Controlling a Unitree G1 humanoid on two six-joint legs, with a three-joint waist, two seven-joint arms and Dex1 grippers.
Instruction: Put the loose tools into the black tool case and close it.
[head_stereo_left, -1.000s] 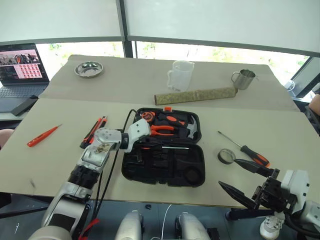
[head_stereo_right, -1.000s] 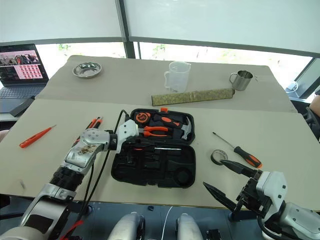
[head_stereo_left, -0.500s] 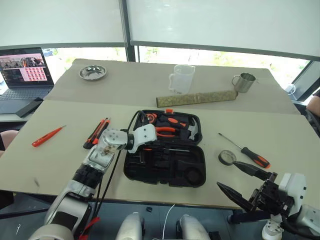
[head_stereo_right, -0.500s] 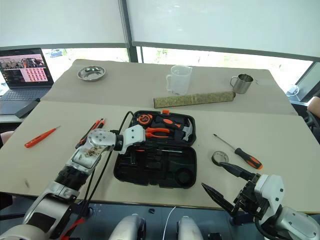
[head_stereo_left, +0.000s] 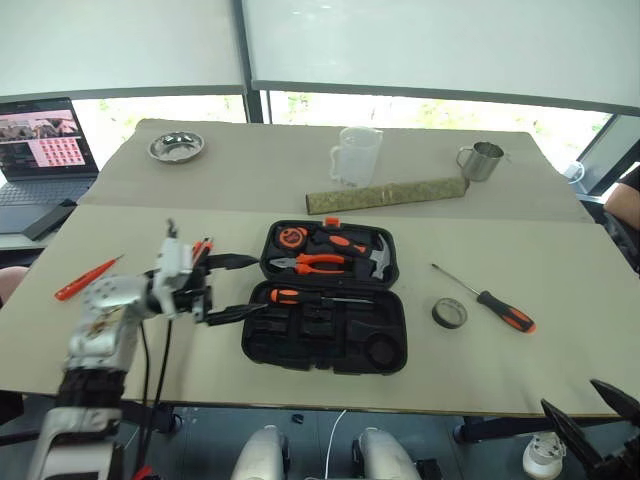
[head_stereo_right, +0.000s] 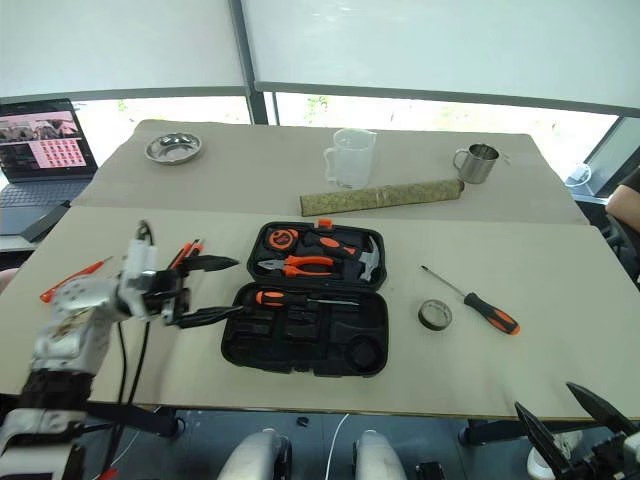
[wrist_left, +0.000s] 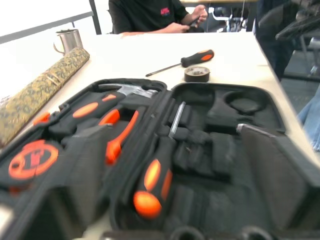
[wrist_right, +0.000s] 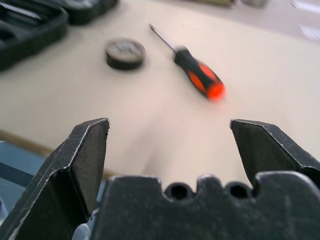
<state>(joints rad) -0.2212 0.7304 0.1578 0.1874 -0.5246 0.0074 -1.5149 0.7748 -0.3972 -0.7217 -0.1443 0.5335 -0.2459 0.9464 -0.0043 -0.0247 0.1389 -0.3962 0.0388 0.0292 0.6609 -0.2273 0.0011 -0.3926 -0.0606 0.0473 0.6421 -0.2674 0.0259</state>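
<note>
The black tool case lies open at the centre of the surface. One black-and-orange screwdriver sits in its near half. The left gripper hovers just left of the case, jaws wide and empty. The right gripper is at the near right edge, jaws wide and empty. Loose on the surface: a second screwdriver and tape roll to the right, an orange screwdriver to the left.

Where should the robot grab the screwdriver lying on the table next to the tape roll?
Probably by the fat black-and-orange handle of the screwdriver, coming straight down from above. It lies flat on the table, so nothing can slip under it, and the thin metal shaft is harder to pinch. The tape roll lies just beside the handle, not touching, so stay clear.
</note>
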